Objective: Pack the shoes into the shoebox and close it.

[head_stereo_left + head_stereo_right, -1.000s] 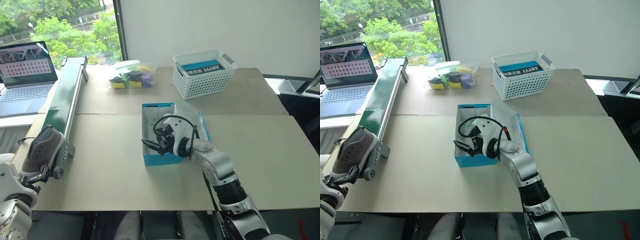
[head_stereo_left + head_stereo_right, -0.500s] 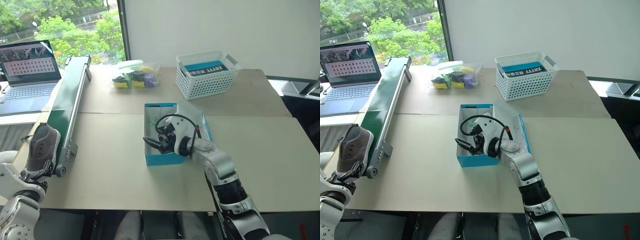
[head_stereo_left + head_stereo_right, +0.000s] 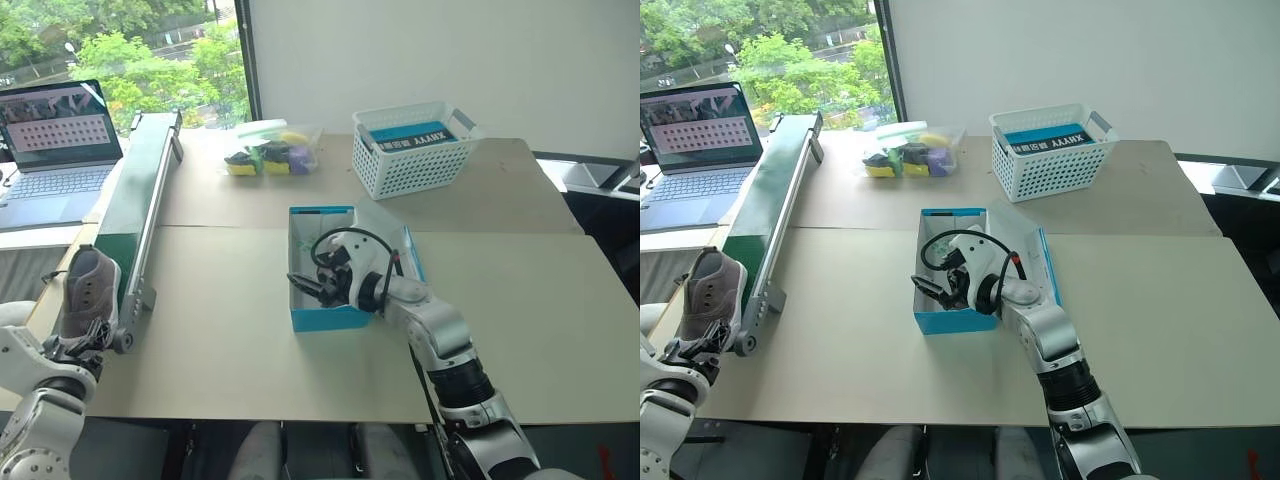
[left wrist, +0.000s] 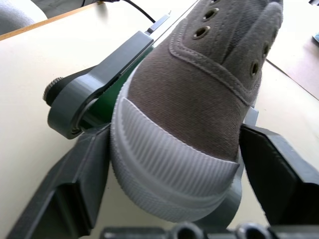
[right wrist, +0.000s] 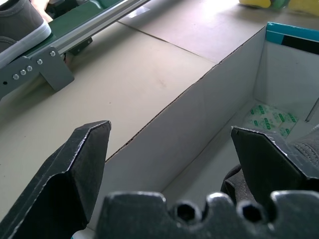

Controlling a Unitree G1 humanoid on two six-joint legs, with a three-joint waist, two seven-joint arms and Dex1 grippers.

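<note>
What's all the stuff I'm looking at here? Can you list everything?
shoe: one, grey with a pale sole, at the near end of the conveyor, toe between the left jaws
second shoe: one, grey, partly seen inside the shoebox
shoebox: one, blue, white inside, lid open, mid-table
conveyor: one, green belt, along the table's left edge
basket: one, white lattice, far side, holding a blue box
bag of colourful items: one, clear, left of the basket
laptop: one, open, far left
table: one, beige
left gripper: around the shoe's toe
right gripper: open over the shoebox
</note>
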